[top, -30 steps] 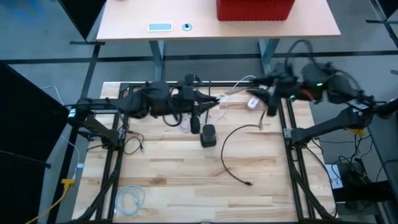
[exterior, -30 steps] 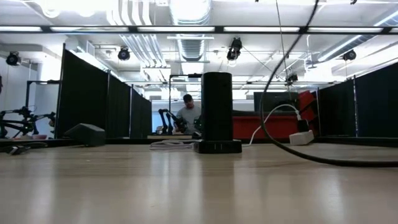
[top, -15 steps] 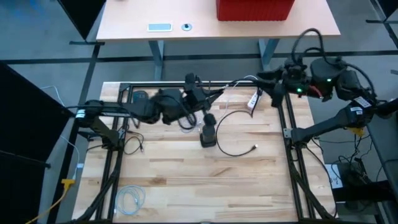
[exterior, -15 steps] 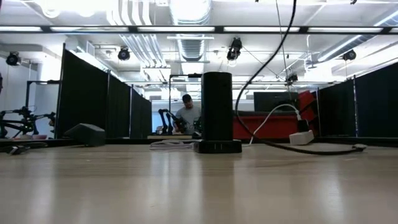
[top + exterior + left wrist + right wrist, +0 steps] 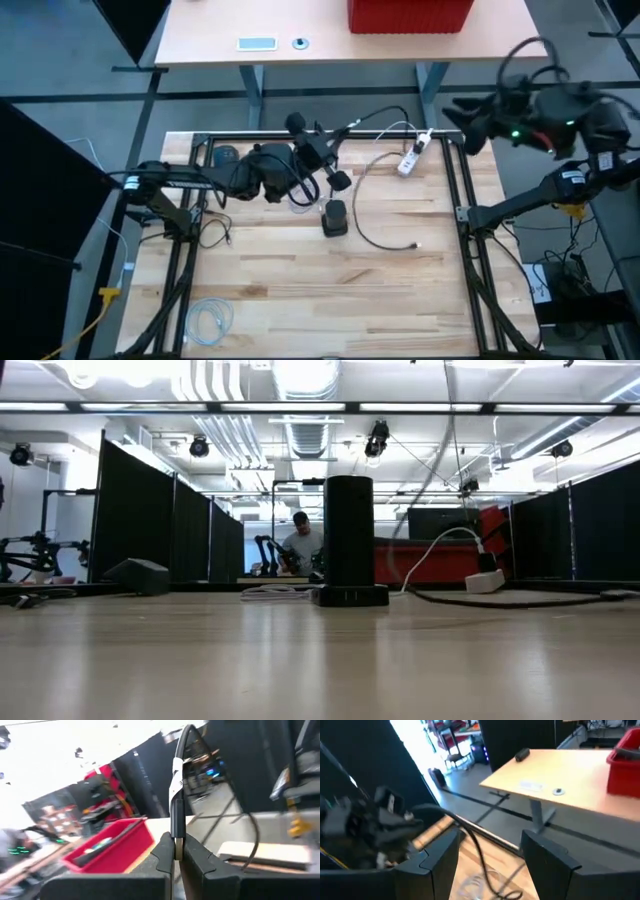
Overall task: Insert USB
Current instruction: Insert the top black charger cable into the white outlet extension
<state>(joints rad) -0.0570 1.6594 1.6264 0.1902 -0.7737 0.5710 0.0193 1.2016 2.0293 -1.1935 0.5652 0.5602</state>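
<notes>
The left gripper (image 5: pixel 172 851), upper middle of the high view, pinches the black cable (image 5: pixel 177 795) in its fingers by its metal plug tip. The right gripper (image 5: pixel 487 855), upper right, waits with fingers part open.

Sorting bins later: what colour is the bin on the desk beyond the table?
Red bin, clearest in the high view.
</notes>
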